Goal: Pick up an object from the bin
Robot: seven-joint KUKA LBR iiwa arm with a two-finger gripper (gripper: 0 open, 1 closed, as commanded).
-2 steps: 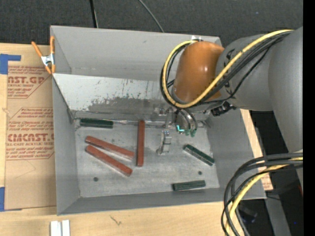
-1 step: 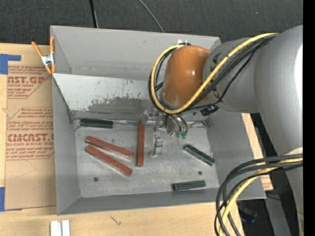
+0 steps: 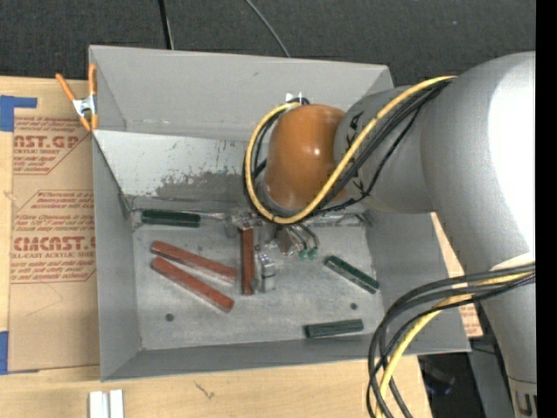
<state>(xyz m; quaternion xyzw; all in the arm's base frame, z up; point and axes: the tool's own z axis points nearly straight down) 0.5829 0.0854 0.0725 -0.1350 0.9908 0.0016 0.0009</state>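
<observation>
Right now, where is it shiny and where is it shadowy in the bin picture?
In the camera view, light gleams on the orange cover and the pale arm; below them, shadow darkens the bin floor around the gripper and the upright brown stick; the slanted brown sticks to the left lie in even light.

Red bars (image 3: 193, 275) left, floor (image 3: 270, 313) bare front-centre

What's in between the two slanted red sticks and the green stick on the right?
In the camera view, a third red stick and the robot's hand lie between the two slanted red sticks and that green stick.
</observation>
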